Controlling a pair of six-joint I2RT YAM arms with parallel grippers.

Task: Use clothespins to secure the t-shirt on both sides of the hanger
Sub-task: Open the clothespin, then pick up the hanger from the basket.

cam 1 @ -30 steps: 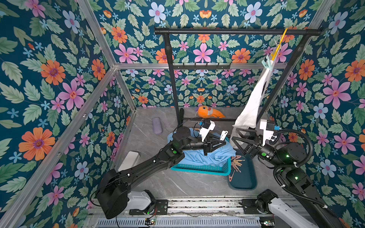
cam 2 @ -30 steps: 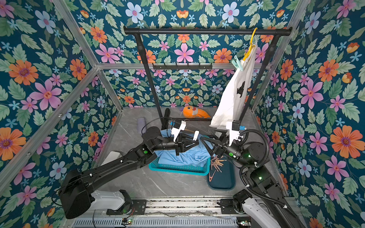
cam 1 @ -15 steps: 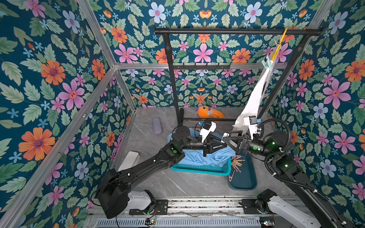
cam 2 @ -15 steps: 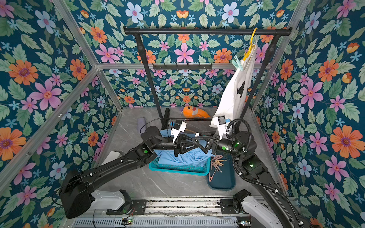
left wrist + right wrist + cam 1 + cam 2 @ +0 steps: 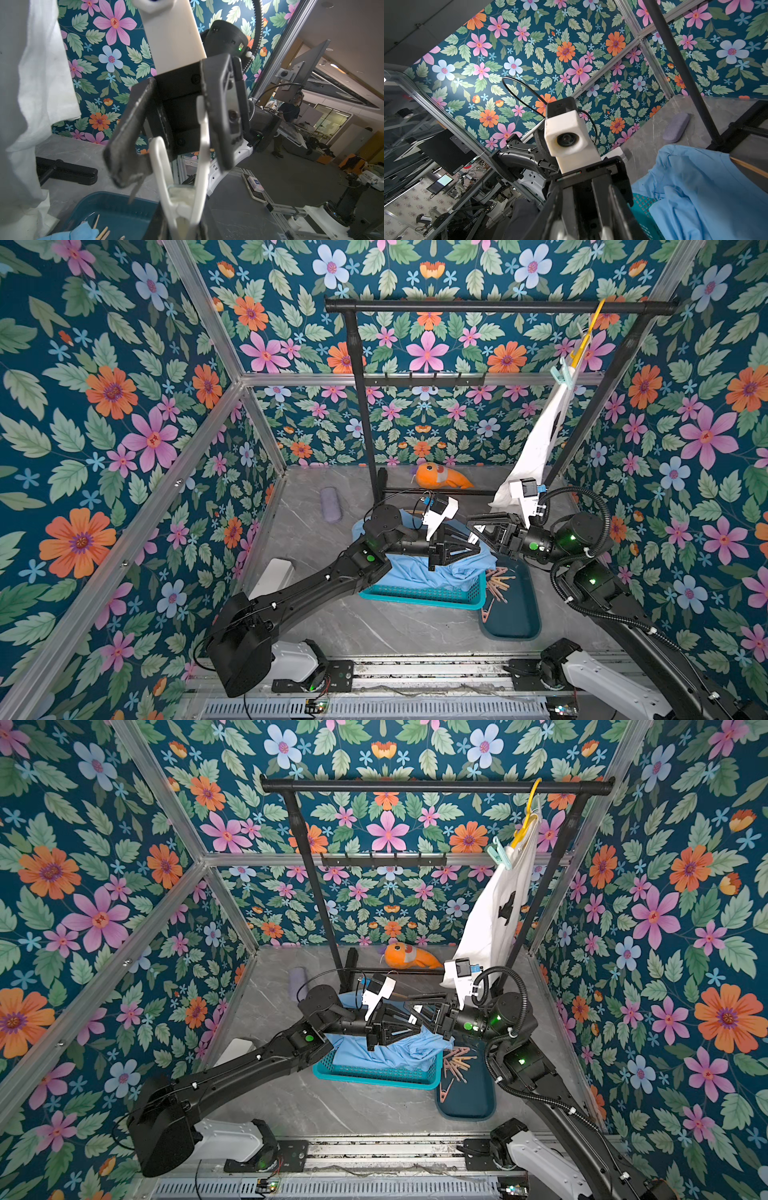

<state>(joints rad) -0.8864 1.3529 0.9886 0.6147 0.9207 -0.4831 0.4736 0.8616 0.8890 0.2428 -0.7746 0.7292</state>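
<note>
The left claw (image 5: 476, 548) is clamped on the mouth end of a white plastic clothespin (image 5: 182, 176). It holds the pin above the crumpled blue cloth (image 5: 390, 1052) in the teal mesh basket (image 5: 374, 1075), near the middle of the grey marble counter (image 5: 332, 1106). The pin's long axis runs left to right, and its two splayed handle legs point right, straight into the right claw (image 5: 174, 164). That claw's jaws stand partway apart and bracket the legs: one leg lies along one finger, the other sits just beside the opposite finger (whether they already squeeze, I cannot tell from the wrist view). This looks like a hand-over, and the handle end is the end that must be pressed to open the pin. The white t-shirt (image 5: 494, 919) hangs on a yellow plastic hanger (image 5: 525, 819) at the right end of the black metal rail (image 5: 415, 786), well above and to the far right of both claws, and the right arm is plainly the nearer. A mint-green clothespin (image 5: 498, 855) already bites the hanger's near-left shoulder. No pin shows on the other shoulder, so that side seems left to do. Spare pale clothespins (image 5: 455, 1058) lie in the dark teal tray (image 5: 469, 1102) just right of the basket.
</note>
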